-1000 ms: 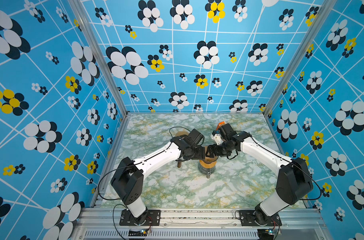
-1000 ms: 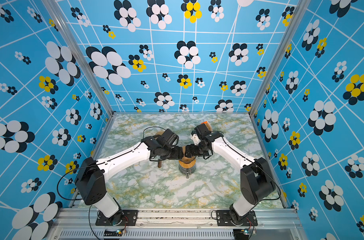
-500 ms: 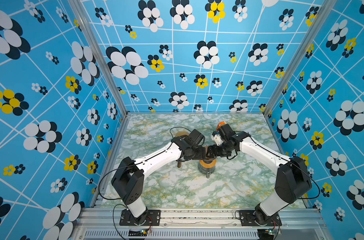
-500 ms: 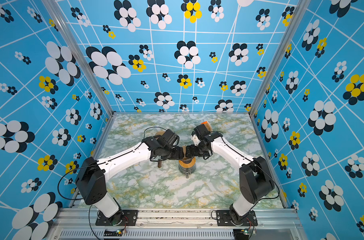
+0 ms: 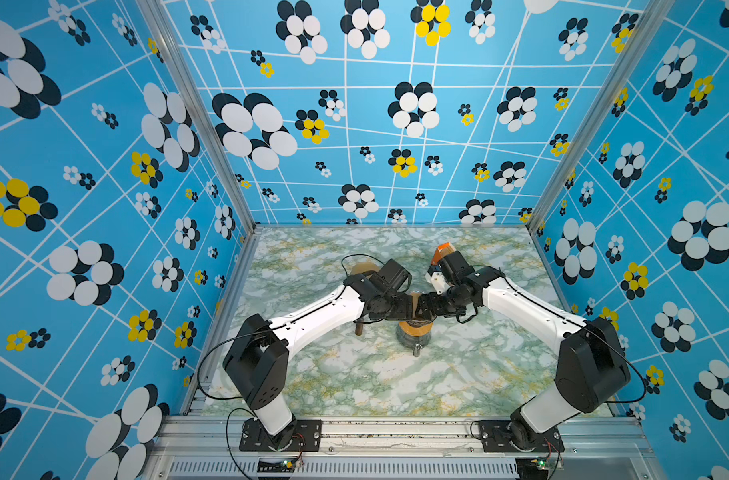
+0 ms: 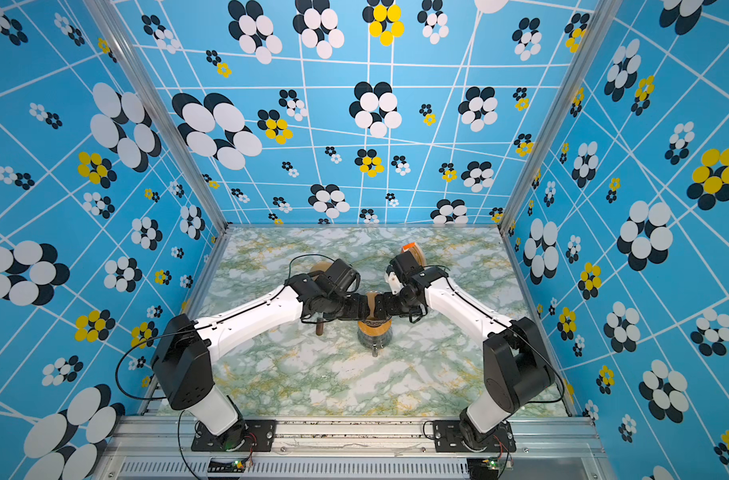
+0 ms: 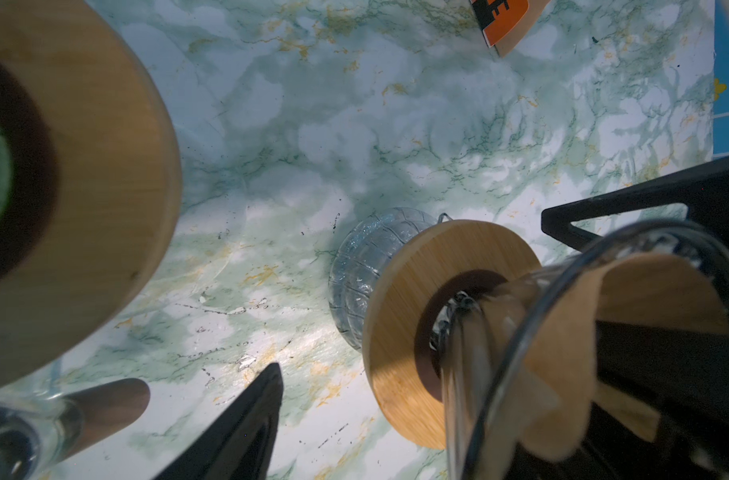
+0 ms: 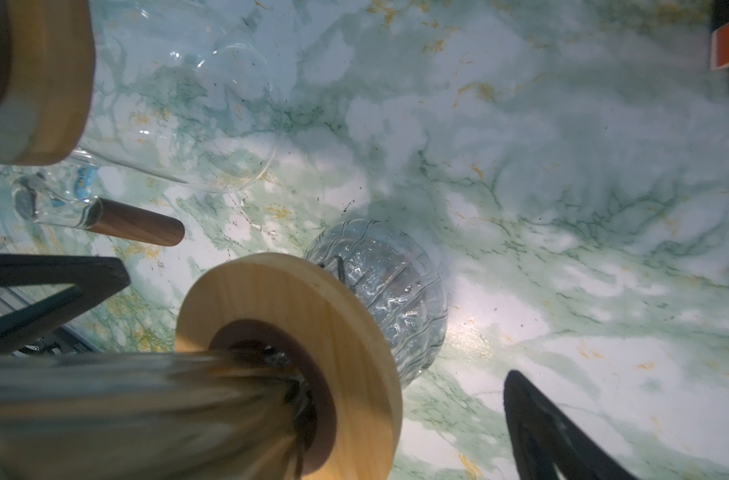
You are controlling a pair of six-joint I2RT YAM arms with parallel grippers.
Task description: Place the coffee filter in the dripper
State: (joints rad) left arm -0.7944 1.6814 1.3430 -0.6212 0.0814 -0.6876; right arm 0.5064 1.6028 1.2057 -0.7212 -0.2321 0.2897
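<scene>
Near end: carafe [image 5: 412, 341] standing mid table [image 5: 354, 386], dripper [image 5: 415, 328] sitting on it, wood collar level. Filter [image 7: 562, 365] lying inside glass cone, one flap curling near rim – prob. not fully seated. L gripper [image 5: 404, 309] hovering at rim's 9 o'clock, R gripper [image 5: 427, 307] at 3 o'clock, both w/ jaws spread, clamping nothing. Paper looking light, floppy, tear-prone: pinching top edge only, gently; glass looking slick, fragile. Further back: wood-lidded glass pot at 10 o'clock, orange pack [image 5: 445, 251] at 1 o'clock.
</scene>
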